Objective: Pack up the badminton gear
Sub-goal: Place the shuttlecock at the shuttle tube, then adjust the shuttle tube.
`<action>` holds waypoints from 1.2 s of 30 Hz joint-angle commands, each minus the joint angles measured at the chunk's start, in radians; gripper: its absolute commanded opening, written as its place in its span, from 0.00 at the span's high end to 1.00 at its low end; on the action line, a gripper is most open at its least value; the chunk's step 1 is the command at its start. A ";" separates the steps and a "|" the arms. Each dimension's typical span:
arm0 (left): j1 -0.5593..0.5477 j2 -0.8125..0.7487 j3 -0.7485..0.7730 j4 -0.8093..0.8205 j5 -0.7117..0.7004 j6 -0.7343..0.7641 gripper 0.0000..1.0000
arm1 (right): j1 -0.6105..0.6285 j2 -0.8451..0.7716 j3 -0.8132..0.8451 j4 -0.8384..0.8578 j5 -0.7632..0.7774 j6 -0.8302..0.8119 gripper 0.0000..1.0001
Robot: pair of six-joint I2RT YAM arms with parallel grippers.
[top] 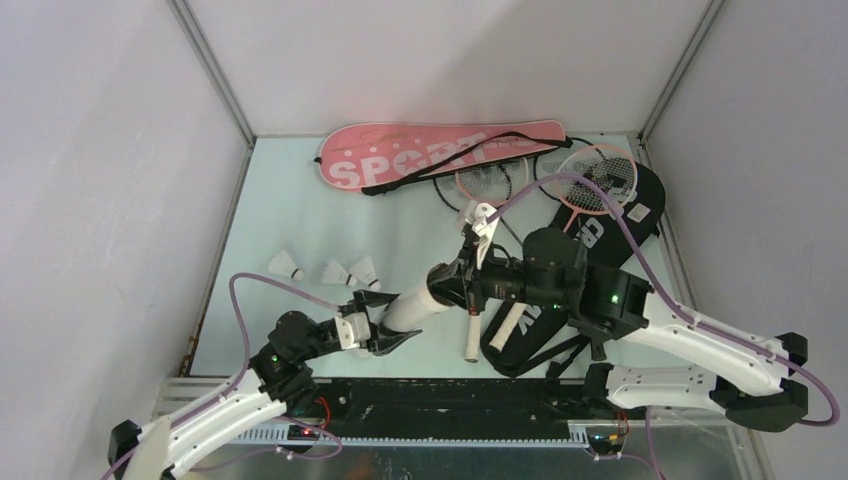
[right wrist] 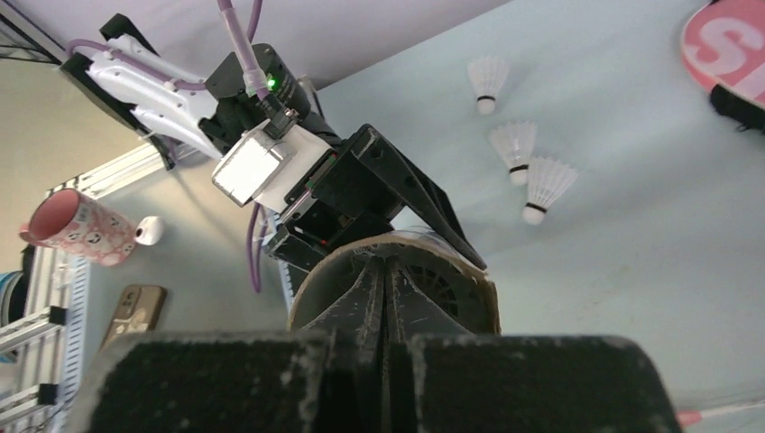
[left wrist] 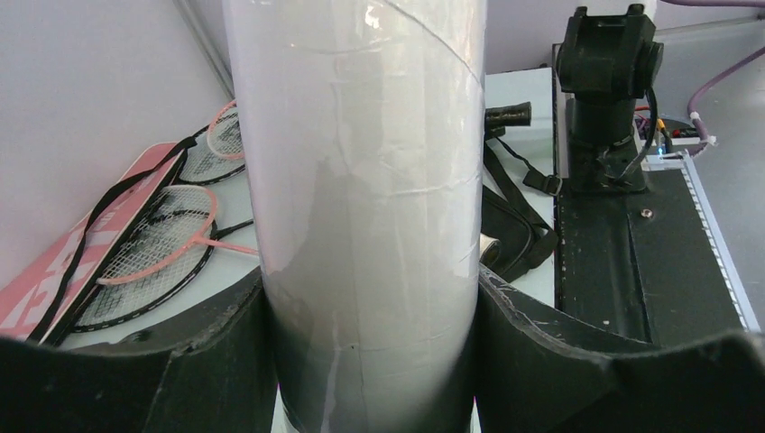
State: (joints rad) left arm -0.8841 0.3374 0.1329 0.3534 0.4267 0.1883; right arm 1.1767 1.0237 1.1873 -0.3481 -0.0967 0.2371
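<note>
Tube gripped by left pincer needs holding level; right pincer, closed tight, should push straight into its mouth.

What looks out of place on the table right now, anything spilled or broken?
Nothing looks spilled or broken. The shuttlecock tube is held tilted off the table in the left gripper, and the shut right gripper is at its open mouth. Three shuttlecocks sit loose on the table, outside the tube.
</note>
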 commanded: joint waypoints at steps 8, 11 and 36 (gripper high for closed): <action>0.000 -0.035 -0.014 0.030 0.057 0.015 0.65 | 0.008 0.050 0.157 -0.201 -0.009 0.031 0.70; 0.000 -0.035 -0.011 0.035 0.045 0.009 0.65 | 0.008 -0.013 0.226 -0.205 0.051 -0.020 0.53; 0.000 0.065 0.103 0.361 -0.658 -0.529 0.63 | 0.021 -0.138 -0.507 0.651 0.240 -0.211 0.01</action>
State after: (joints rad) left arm -0.8845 0.3676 0.1608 0.6083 -0.1448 -0.2146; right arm 1.1816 0.7746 0.7013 0.0536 0.0864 0.0368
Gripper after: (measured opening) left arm 0.668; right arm 0.992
